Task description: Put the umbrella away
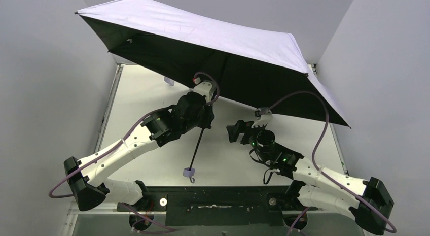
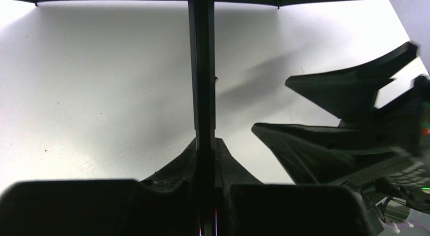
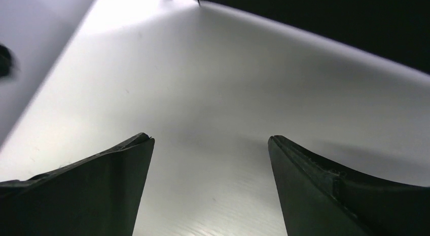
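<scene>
White table (image 1: 137,94) is lying under us: our left gripper (image 2: 205,144) is clenching the umbrella (image 1: 203,33) by its shaft (image 2: 202,68), handle (image 1: 188,171) pointing to six o'clock, canopy spreading toward twelve; our right gripper (image 3: 210,144) is gaping empty at the shaft's three o'clock.

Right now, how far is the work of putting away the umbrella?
Done: nothing visible; the umbrella is fully open. In hand: the left gripper is shut on the shaft, with the handle at the lower end. The right gripper is open and empty beside it. Left: fold the umbrella shut, probably shorten the shaft, and stow it.
</scene>
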### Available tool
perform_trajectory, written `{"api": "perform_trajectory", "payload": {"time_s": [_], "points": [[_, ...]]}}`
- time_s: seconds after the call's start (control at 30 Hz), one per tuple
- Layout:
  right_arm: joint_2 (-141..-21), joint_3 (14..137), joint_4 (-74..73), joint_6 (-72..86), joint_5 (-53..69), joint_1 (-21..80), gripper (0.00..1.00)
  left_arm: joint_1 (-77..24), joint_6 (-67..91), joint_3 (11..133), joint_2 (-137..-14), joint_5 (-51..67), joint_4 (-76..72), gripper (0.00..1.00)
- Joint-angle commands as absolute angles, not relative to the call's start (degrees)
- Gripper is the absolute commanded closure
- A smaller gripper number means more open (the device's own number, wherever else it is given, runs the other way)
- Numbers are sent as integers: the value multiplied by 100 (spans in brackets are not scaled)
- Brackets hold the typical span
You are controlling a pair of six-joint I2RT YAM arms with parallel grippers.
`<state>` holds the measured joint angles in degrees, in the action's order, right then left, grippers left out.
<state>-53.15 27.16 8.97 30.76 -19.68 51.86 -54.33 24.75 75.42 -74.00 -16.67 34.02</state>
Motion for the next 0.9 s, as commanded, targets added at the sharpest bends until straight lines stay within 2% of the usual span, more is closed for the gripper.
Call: {"api": "perform_trajectory", "payload": {"time_s": [0.0, 0.23, 0.5, 0.87], "points": [[-5111, 3405, 1361, 3388, -2317, 5203, 14, -5463, 2372, 7628, -7251, -1744, 3132, 100], [-5318, 4041, 1609, 3943, -2339, 5195, 14, -5460, 2236, 7182, -7075, -1242, 2602, 100], [-5543, 4728, 1400, 4409, -2383, 5142, 11, -5465, 2169, 7247, -7136, -1166, 2853, 100], [-5985, 5291, 1714, 4935, -1770, 4538, 11, -5522, 2116, 7245, -7244, -1012, 2868, 100]]}}
